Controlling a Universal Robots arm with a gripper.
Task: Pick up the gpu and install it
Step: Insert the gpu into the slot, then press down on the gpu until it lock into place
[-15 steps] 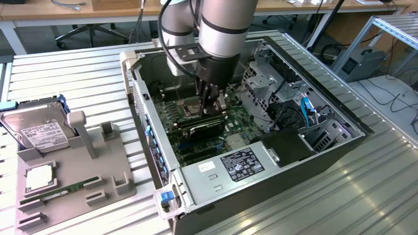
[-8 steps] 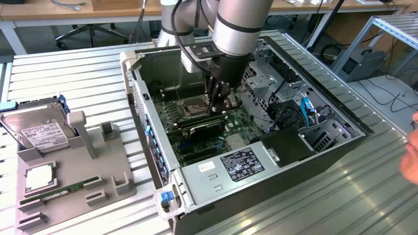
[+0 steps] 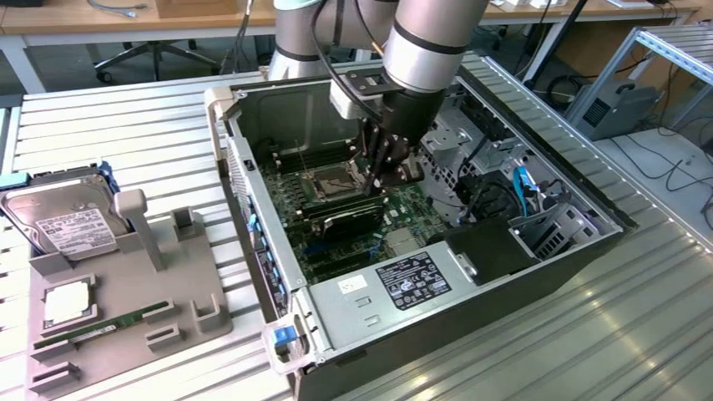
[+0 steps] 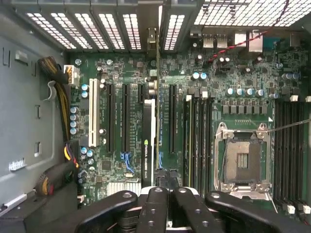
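A: Starting at the exterior view's left, what sits on the desk [image 3: 134, 117]?

B: A grey holder tray [image 3: 123, 309] with a silver hard drive [image 3: 62, 221] standing in it and a green memory stick [image 3: 100, 327] lying in a slot.

A: And further right?

B: The open computer case [image 3: 423, 225], motherboard [image 3: 356, 225] exposed. The arm reaches down into it, and the gripper [image 3: 385, 180] hangs over the board beside the empty processor socket [image 3: 336, 182].

A: Where is the gpu?

B: In the wrist view the gpu [image 4: 149, 141] stands on edge in an expansion slot, its bracket end towards the case's rear grille. The gripper [image 4: 164, 182] is clenched with its fingertips together, right above the card's near end; whether it touches the card I cannot tell.
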